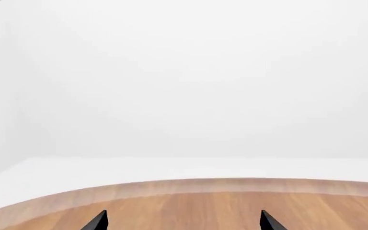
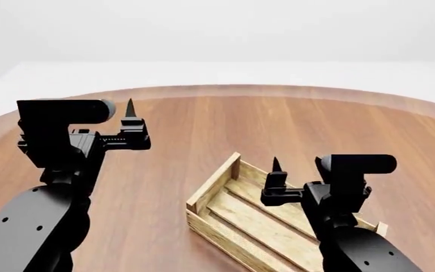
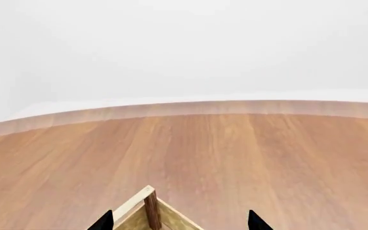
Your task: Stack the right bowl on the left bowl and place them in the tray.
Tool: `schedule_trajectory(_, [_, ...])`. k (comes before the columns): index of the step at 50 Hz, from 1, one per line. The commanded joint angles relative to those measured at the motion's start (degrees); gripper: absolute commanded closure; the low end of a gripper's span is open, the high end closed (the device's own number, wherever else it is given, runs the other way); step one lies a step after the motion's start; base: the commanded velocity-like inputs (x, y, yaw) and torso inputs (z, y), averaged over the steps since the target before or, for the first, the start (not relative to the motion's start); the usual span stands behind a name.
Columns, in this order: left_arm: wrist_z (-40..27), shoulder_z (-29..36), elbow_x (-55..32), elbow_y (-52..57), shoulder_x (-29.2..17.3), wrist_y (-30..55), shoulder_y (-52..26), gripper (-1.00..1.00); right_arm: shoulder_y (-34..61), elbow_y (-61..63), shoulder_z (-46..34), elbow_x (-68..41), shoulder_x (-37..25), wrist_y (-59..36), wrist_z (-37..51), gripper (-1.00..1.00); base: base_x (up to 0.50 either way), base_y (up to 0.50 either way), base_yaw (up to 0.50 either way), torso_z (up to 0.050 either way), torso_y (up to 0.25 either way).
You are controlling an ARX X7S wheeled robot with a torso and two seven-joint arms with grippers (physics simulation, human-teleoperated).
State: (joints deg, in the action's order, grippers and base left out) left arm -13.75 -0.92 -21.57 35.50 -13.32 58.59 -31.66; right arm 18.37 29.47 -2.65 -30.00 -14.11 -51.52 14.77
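Observation:
No bowl shows in any view. The tray point(image 2: 255, 224), a light-wood slatted crate with corner posts, lies on the round wooden table point(image 2: 278, 124) near its front, under my right arm. One corner post of it shows in the right wrist view point(image 3: 151, 211). My right gripper point(image 2: 276, 164) is held above the tray's far end, open and empty; its fingertips stand wide apart in the right wrist view point(image 3: 178, 221). My left gripper point(image 2: 131, 107) is raised above the table's left part, open and empty, with its tips wide apart in the left wrist view point(image 1: 182, 220).
The table's curved far edge point(image 2: 225, 89) meets a white floor and white walls. In the left wrist view the table edge point(image 1: 184, 184) lies close ahead of the gripper.

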Motion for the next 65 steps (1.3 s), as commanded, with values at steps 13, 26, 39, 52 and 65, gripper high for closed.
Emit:
schedule_trajectory(13, [-0.5,0.0,-0.7,-0.1,-0.4,-0.2,0.1,-1.00,0.2,0.1,-0.5,-0.7,-0.6,-0.5,0.8,-1.00,0.00,0.00,0.00,0.000,0.000])
schedule_trajectory(26, [-0.7,0.3,-0.9,-0.2,-0.8,-0.4,0.3,-1.00,2.2,4.4,3.4,-8.4,-0.8,-15.6,5.1,-1.00,0.00,0.00,0.00,0.000,0.000])
schedule_trajectory(39, [-0.8,0.9,-1.1,-0.8,-0.9,-0.9,0.4,-1.00,10.2,2.6,6.0,-80.0,-12.1,-30.6,60.7,-1.00,0.00,0.00,0.00,0.000,0.000])
schedule_trajectory(52, [-1.1,1.2,-1.2,-1.3,-1.2,-1.2,0.4,-1.00,8.4,2.4,-5.3,-96.8,-20.6,-18.8,73.4,-1.00,0.00,0.00,0.00,0.000,0.000])
schedule_trajectory(65, [-1.4,1.5,-1.4,-1.3,-1.4,-1.2,0.3,-1.00,8.2,6.2,-12.3,-100.9,-26.3,-9.3,74.0,-1.00,0.00,0.00,0.00,0.000,0.000])
